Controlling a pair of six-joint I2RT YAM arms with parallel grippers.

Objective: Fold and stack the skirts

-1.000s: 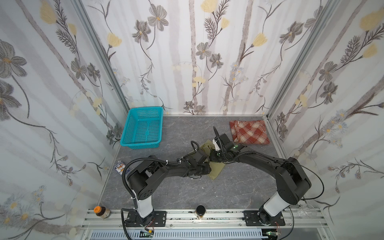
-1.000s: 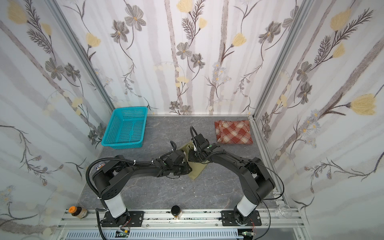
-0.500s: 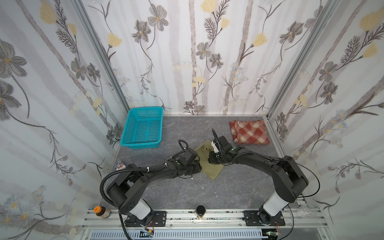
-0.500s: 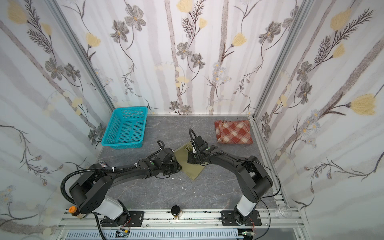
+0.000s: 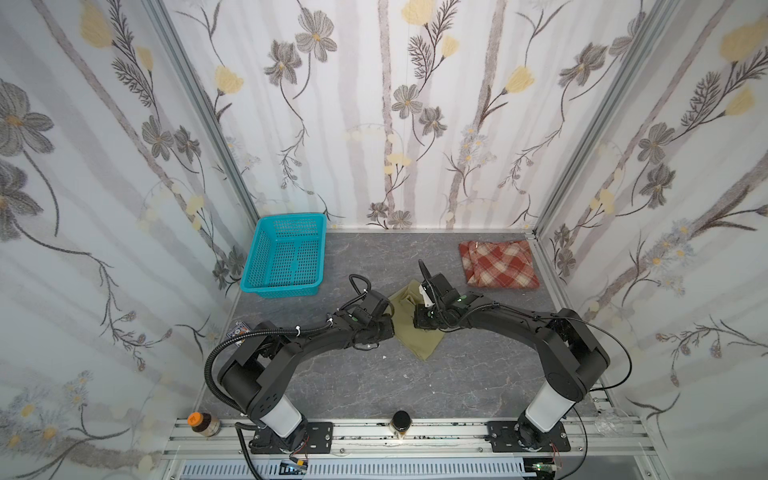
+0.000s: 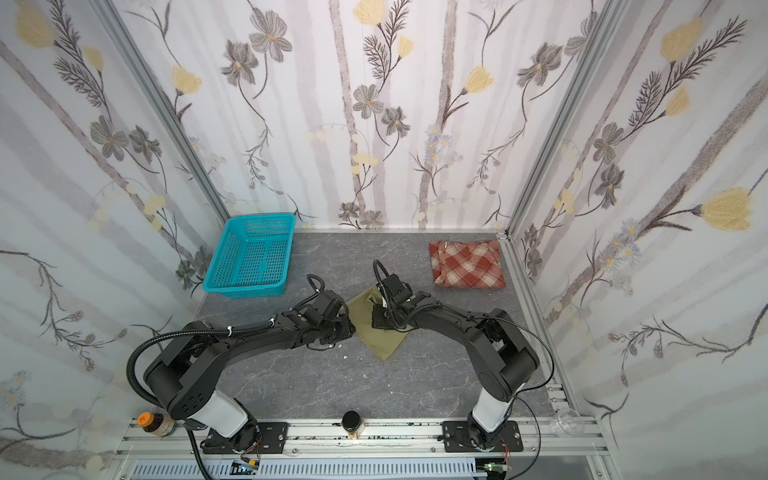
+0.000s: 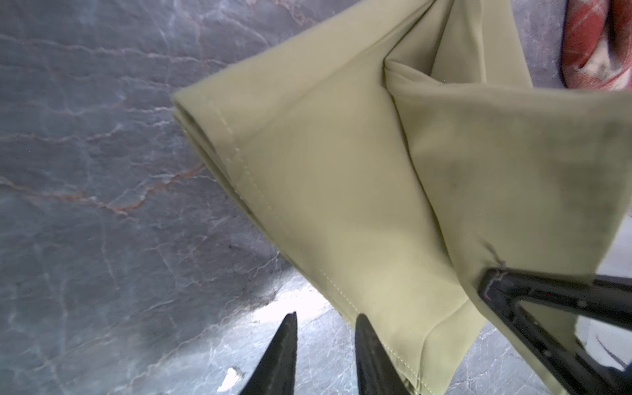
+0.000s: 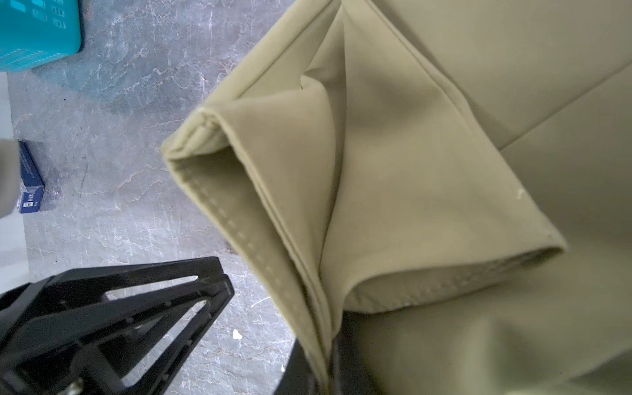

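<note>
Left wrist view: left gripper (image 7: 326, 316), jaws parted and empty, has backed off the olive skirt (image 7: 342, 171) at the centre of the table (image 7: 102, 171), right gripper (image 7: 487, 277) alone pinching it; stacking onto plaid skirt (image 7: 581, 41) remains.

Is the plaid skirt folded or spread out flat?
Folded. The plaid skirt lies as a compact rectangle, with overlapping layers visible at one end.

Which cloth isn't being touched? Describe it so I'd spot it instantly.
Start at the far right corner of the grey marbled table. The plaid skirt lies folded there. Its rust-red and cream checks set it apart from the plain olive-green skirt mid-table.
</note>
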